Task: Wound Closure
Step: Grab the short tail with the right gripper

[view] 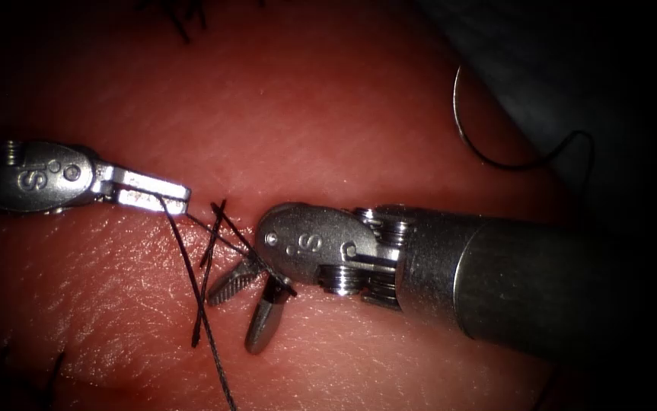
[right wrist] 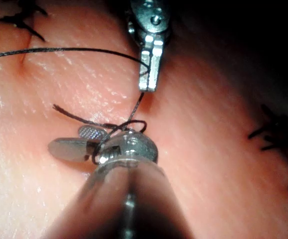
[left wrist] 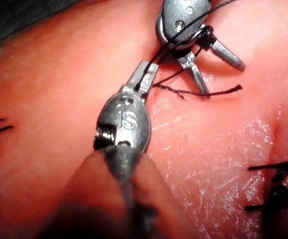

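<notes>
Right tool (view: 248,308) sits with its jaws spread wide, gripping nothing, thread (view: 191,274) looped round its wrist. Just beyond, the left tool (view: 162,196) is clamped on that thread. Glistening pink tissue (view: 343,114) underneath. Needle (view: 471,129) lies free behind the right tool, by dark cloth (view: 572,68).

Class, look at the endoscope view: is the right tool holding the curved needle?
No. The right tool has its jaws open around thread, while the needle lies apart on the tissue, far right.
</notes>
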Tool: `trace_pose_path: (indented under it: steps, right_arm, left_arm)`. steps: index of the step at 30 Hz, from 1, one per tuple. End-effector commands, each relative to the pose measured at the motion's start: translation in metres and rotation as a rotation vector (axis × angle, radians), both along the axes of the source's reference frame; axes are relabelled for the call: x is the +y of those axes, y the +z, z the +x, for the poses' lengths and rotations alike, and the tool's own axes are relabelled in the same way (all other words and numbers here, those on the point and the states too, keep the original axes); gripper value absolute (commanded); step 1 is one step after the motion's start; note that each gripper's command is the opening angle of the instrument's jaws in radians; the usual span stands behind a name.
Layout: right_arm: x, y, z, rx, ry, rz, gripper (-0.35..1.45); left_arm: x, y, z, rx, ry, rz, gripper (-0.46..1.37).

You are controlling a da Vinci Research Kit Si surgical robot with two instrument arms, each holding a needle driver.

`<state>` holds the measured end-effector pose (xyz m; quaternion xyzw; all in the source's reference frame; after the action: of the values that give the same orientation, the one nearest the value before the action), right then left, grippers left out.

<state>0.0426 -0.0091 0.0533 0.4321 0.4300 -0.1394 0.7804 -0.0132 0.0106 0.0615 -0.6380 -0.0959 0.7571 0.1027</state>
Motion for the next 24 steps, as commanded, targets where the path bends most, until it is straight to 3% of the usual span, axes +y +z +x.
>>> trace_pose_path:
  steps: [1, 12, 24]
  right_arm:
    - [0.0002, -0.0001, 0.0, 0.0, -0.001, 0.003, 0.74]
    - [0.0029, -0.0016, 0.0, 0.028, -0.004, 0.006, 0.74]
    - [0.0045, -0.002, 0.0001, 0.077, -0.014, -0.018, 0.75]
  left_arm:
    - [0.0, 0.0, 0.0, -0.002, 0.003, 0.001, -0.35]
    - [0.0003, -0.0001, 0.0002, -0.015, -0.002, 0.004, -0.35]
    - [0.0017, -0.0005, 0.0004, -0.032, -0.009, 0.003, -0.35]
